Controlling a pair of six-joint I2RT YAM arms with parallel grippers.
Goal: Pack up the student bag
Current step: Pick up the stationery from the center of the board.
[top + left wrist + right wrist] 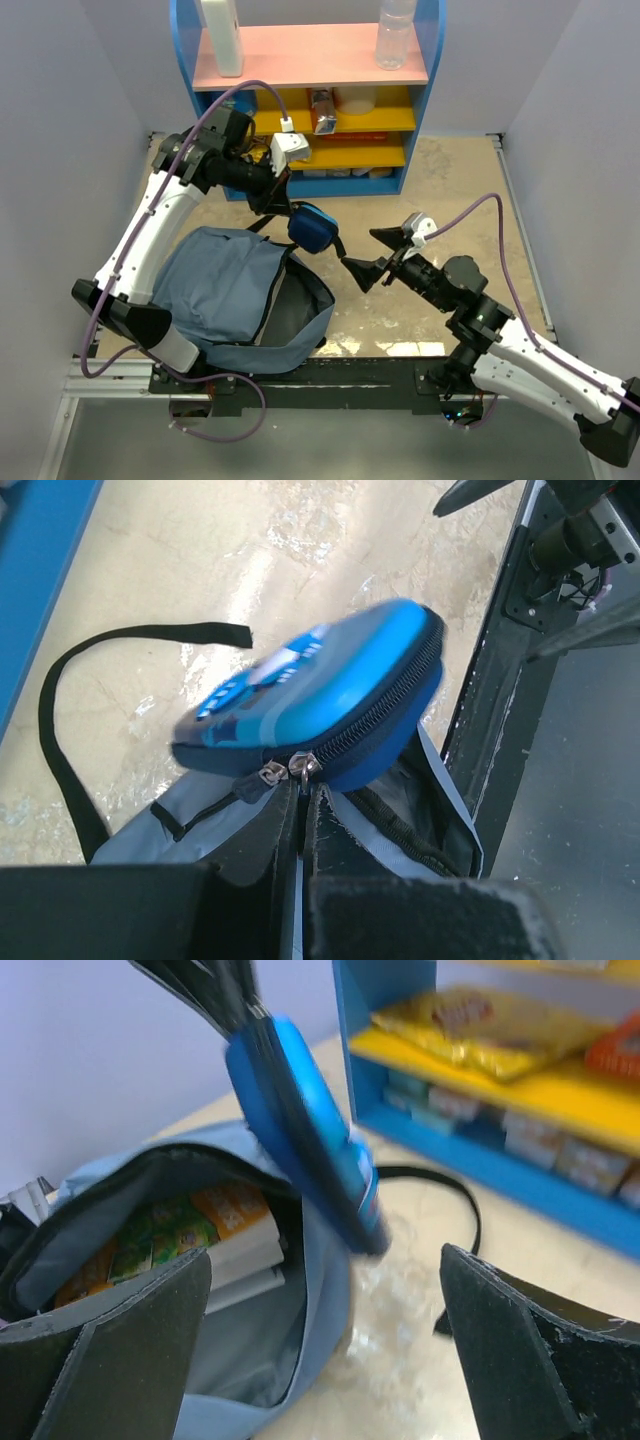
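Bag location: The large soft slate-blue fabric backpack [235,285] lies on the beige marbled desk [450,190] at the near left, close beside the left arm. Its mouth is unzipped and gapes to the right.
Bag handling: Expect limp cloth that weighs little in itself. The walls will likely sag and the mouth may fold over if nothing props it. It looks neither fragile nor slippery.
Where to hold: Take the rim fabric beside the zipper track, or the black webbing strap [55,740]. A pinch on the flat side panel would probably only bunch the cloth.
Inside: An orange-and-green printed packet [190,1225] and a flat white box [245,1255] already lie in the bag.
Left jaws: The left gripper [301,815] is clamped on the zipper edge of the small bright-blue hard-shell zip pouch [314,228], which hangs over the far right rim of the mouth.
Right jaws: The right gripper [372,254] is spread wide and holds nothing. It sits just right of the pouch, apart from it.
Writing: You can read nothing. The pale graphic on the pouch is blurred, and so are the packets on the blue shelf unit [432,60].
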